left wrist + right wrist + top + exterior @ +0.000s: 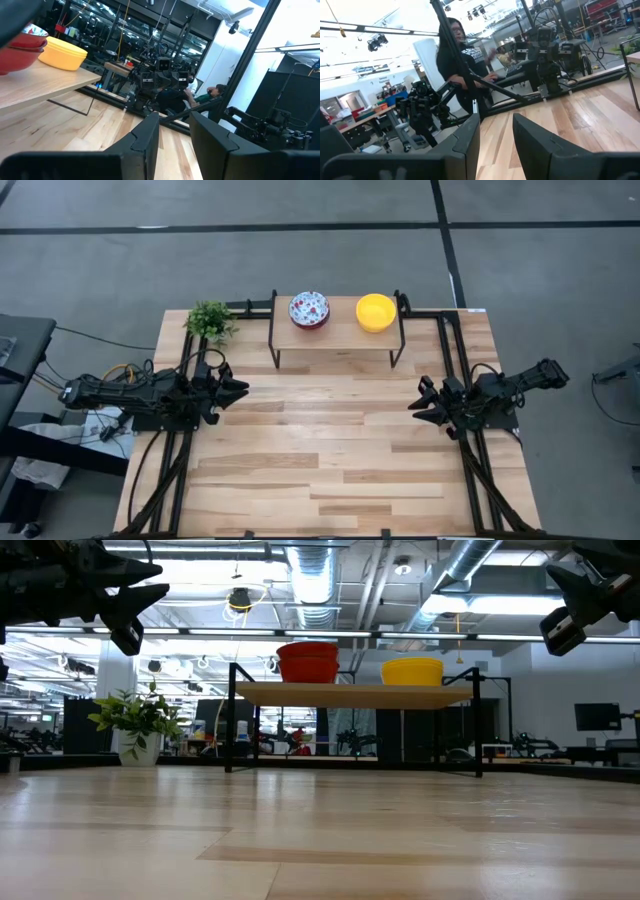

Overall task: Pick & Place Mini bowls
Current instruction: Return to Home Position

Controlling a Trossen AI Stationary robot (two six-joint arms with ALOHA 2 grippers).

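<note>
From above, the shelf [336, 332] stands at the far edge of the table [330, 470]. The patterned bowls [309, 309] are stacked on its left half and the yellow bowls [376, 312] on its right half, the two stacks apart. A potted plant [210, 320] sits just off the shelf's left end. The left gripper [236, 388] hangs well short of the shelf on the left, and the right gripper [420, 405] does the same on the right, each pointing inward. In the low view both stacks sit on the shelf board, above its dark legs, with the plant to the shelf's left and both grippers high at the picture's upper corners. The left wrist view shows its fingers [147, 137] a narrow gap apart and empty, with the right arm [162, 77] and a seated person [210, 92] beyond the shelf. The right wrist view shows its fingers [470, 137] likewise slightly parted and empty, facing the left arm [545, 45] and a standing person [457, 50].
</note>
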